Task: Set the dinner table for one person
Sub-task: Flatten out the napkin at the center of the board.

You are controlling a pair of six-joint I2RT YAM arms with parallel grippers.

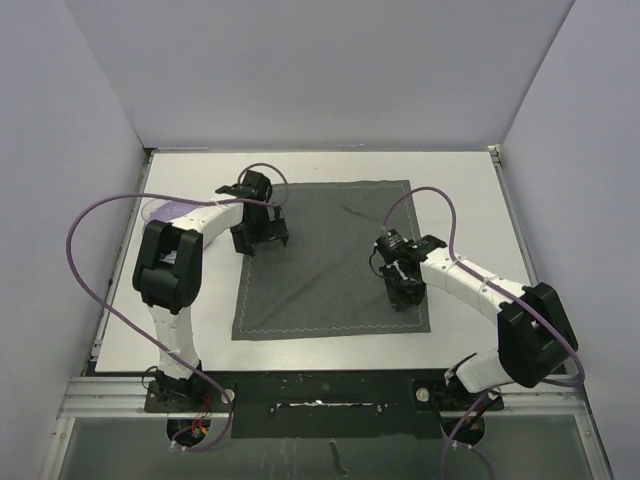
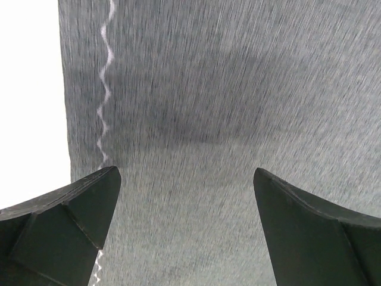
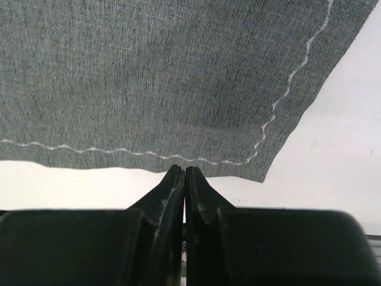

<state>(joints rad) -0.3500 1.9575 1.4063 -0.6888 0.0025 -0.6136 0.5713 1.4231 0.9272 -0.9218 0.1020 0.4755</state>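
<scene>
White counter (image 1: 455, 180) spans the whole work area, w/ a dark grey placemat (image 1: 330, 265) lying flat on it, approx. centre. Left hand (image 2: 184, 173) is over the placemat's far-left part, fingers spread wide, nothing btwn them. The white zigzag stitching (image 2: 106, 77) runs just to one side. Right hand (image 3: 184, 171) is by the placemat's near-right corner, fingers pressed together, holding nothing. Bare counter shows past the hem there.

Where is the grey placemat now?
Top view: the placemat lies centred on the dinner table, left gripper over its left edge, right gripper by its near right corner.
</scene>
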